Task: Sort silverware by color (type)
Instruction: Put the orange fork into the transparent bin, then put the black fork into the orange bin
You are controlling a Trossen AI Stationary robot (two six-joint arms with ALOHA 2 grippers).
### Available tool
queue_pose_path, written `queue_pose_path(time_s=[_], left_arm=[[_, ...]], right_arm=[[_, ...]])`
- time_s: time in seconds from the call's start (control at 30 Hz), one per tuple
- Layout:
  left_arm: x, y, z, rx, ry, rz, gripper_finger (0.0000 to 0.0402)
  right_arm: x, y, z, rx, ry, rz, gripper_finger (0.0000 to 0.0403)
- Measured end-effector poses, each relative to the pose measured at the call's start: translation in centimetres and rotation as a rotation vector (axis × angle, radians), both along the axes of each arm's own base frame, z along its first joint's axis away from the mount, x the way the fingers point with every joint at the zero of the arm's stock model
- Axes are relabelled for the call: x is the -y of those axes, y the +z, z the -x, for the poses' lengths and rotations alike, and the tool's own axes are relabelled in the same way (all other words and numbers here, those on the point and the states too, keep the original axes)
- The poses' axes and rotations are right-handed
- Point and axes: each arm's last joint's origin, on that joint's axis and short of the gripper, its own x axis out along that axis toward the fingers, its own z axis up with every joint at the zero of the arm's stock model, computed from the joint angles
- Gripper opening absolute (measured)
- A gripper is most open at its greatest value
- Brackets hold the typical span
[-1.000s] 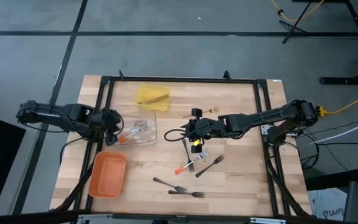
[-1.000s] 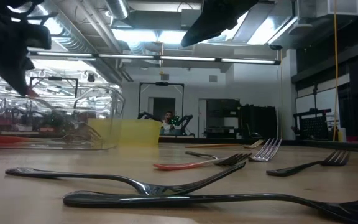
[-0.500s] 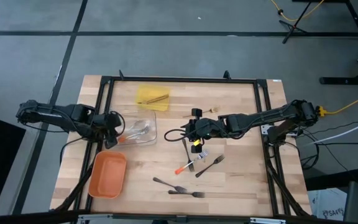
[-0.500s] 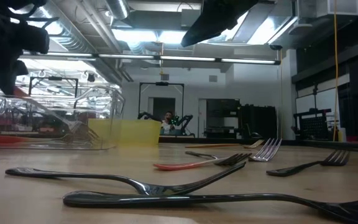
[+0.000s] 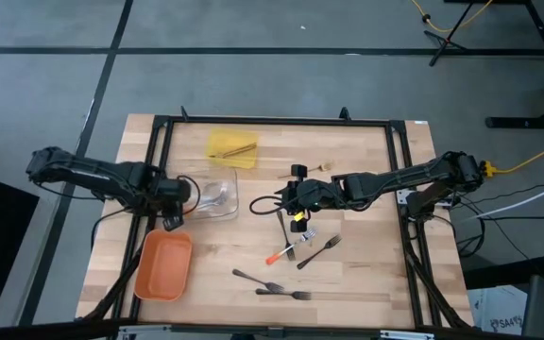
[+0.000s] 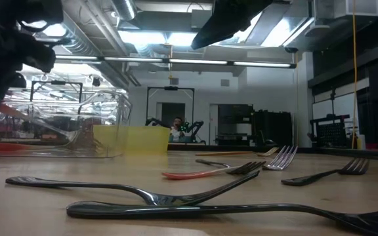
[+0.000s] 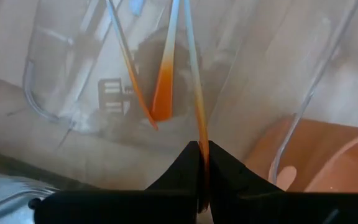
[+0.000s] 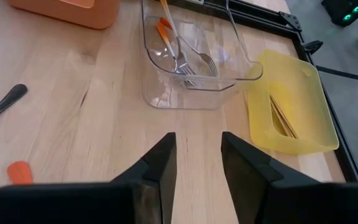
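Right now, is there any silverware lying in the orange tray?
No. In the high view the orange tray shows only its bare bottom, while dark forks lie beside it on the wooden table.

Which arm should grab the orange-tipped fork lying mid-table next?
Right. Its pincer hangs open beside the orange-tipped fork, holding nothing. The left pincer is shut on an orange-handled utensil at the clear tray, so it is busy and farther off.
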Motion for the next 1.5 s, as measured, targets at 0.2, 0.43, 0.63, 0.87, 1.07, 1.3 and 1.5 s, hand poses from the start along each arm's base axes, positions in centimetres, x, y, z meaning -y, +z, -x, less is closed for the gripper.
queue_pose_path(time_s=[0.2, 0.43, 0.63, 0.87, 1.07, 1.3, 1.5], left_arm=[[0.1, -0.7, -0.6, -0.072, -0.004, 0.019, 0.0009], [0.2, -1.2, -1.1, -0.127, -0.003, 0.014, 0.0009], [0.2, -1.4, -1.3, -0.145, -0.002, 0.013, 0.0017], [0.2, -1.5, -1.4, -0.137, 0.0, 0.014, 0.0051], [0.2, -1.5, -1.4, -0.134, 0.001, 0.014, 0.0059], [0.2, -1.5, -1.4, -0.133, 0.001, 0.014, 0.006], [0.2, -1.5, -1.4, -0.133, 0.001, 0.013, 0.006]], right_arm=[[0.0, 0.0, 0.0, 0.0, 0.0, 0.0, 0.0117], [0.0, 0.0, 0.0, 0.0, 0.001, 0.0, 0.0117], [0.0, 0.0, 0.0, 0.0, 0.001, -0.001, 0.0117], [0.0, -0.1, 0.1, -0.015, 0.002, 0.001, 0.0117], [0.1, -0.6, 0.5, -0.075, 0.001, 0.008, 0.0117], [-0.1, -1.1, 0.9, -0.148, 0.024, -0.078, 0.0117], [-0.2, -1.4, 1.2, -0.195, 0.043, -0.134, 0.0117]])
